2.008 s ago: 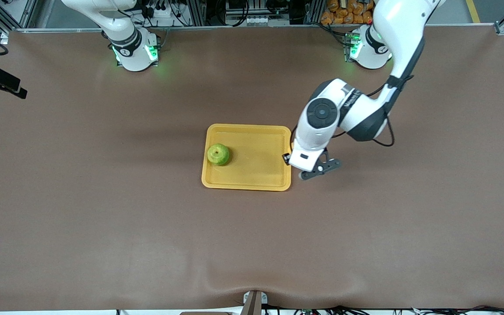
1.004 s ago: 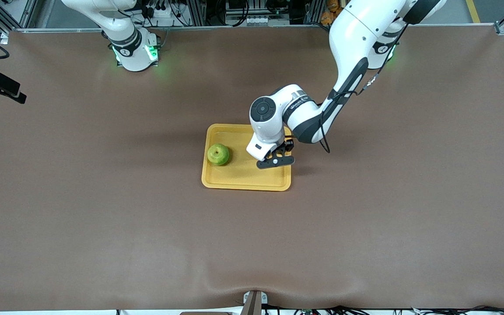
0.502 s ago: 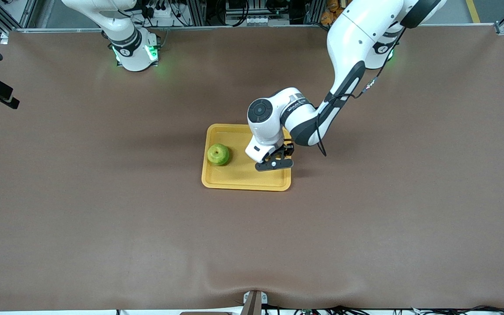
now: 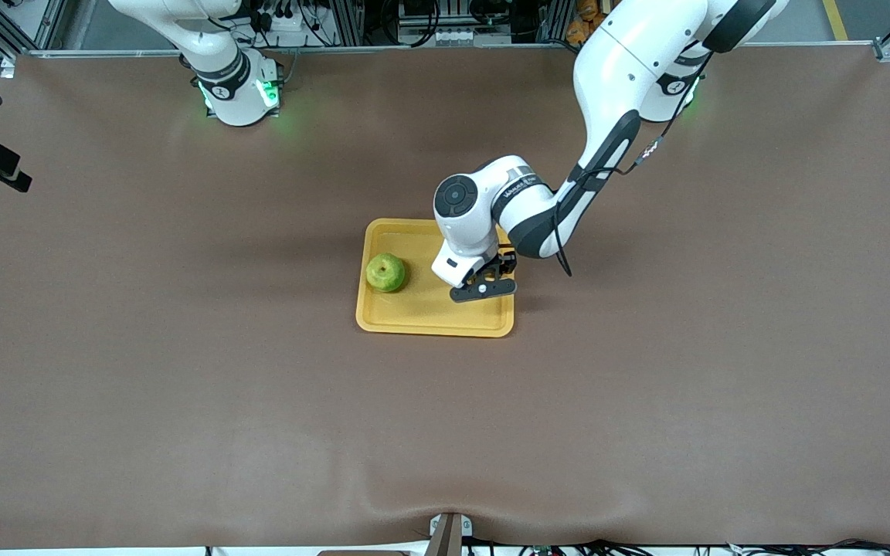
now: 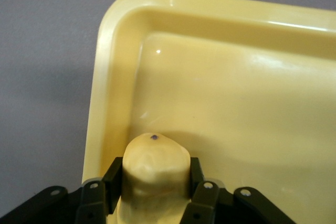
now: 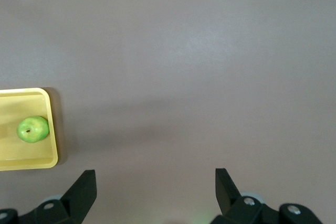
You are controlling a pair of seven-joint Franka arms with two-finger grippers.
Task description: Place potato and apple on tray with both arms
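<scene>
The left gripper (image 4: 482, 287) has swung in over the tray (image 4: 414, 316), fingers clamped on the potato (image 5: 155, 174) and seemingly about to set it down beside the apple (image 4: 385, 272), while the right gripper (image 6: 155, 192) waits spread open well above the table.

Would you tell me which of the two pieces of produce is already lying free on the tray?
The green apple, resting untouched on the tray; the potato is clamped in the left gripper.

The front view looks down from high across the table toward both arm bases, the left wrist view sits close over one corner of the yellow tray (image 5: 110, 40), and the right wrist view looks down from higher, sharing the tray (image 6: 52, 129) and green apple (image 6: 32, 129).
</scene>
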